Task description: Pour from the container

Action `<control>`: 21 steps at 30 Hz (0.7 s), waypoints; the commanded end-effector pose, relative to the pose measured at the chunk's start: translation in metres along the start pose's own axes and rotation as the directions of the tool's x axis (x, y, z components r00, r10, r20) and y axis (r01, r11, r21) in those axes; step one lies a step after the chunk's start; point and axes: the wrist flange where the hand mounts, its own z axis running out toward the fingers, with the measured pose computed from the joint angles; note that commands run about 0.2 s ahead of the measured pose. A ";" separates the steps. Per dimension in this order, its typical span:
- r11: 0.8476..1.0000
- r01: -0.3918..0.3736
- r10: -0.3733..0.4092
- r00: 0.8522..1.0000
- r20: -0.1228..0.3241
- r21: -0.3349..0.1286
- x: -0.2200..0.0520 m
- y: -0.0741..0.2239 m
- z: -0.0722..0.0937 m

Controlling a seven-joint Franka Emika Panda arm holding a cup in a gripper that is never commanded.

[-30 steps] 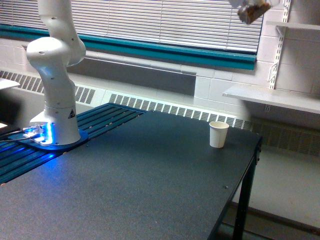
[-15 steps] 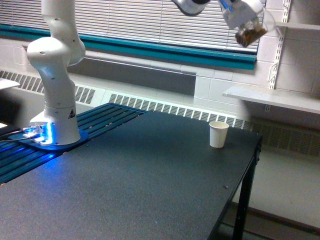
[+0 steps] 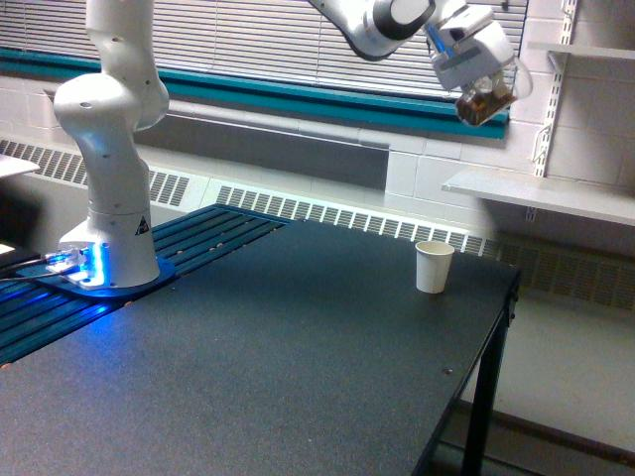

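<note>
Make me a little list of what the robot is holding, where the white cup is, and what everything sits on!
holding: clear container with brown bits inside, gripped by the gripper
height: high up, well above the table
white paper cup: upright, near the far edge of the dark table
pouring: nothing seen falling
cup contents: cannot tell
robot base: on the exterior view's left, with a blue light

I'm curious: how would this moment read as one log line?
gripper: holding clear cup | cup: tilted, high above table | paper cup: upright
</note>
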 end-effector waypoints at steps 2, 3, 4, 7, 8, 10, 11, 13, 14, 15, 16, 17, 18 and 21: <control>1.000 0.008 -0.008 1.000 0.003 -0.002 -0.014 0.006 0.004; 1.000 0.010 -0.010 1.000 0.006 -0.004 -0.016 0.007 0.005; 1.000 0.013 -0.013 1.000 0.005 -0.008 -0.018 0.008 0.006; 1.000 0.014 -0.014 1.000 0.011 -0.018 -0.025 0.011 0.009; 1.000 0.013 -0.012 1.000 0.016 -0.017 -0.027 0.013 0.010; 1.000 0.020 -0.019 1.000 0.022 -0.020 -0.031 0.017 0.012; 0.999 0.026 -0.025 0.999 0.022 -0.026 -0.033 0.017 0.013; 0.999 0.038 -0.038 0.999 0.020 -0.036 -0.038 0.019 0.014; 0.998 0.041 -0.040 0.999 0.022 -0.040 -0.041 0.020 0.014; 0.998 0.039 -0.038 0.999 0.027 -0.042 -0.043 0.023 0.016; 0.998 0.037 -0.036 0.999 0.029 -0.044 -0.045 0.025 0.016; 0.998 0.038 -0.037 0.999 0.031 -0.047 -0.047 0.028 0.017; 0.998 0.039 -0.037 0.999 0.033 -0.052 -0.049 0.031 0.018; 0.997 0.042 -0.040 0.998 0.041 -0.065 -0.056 0.038 0.020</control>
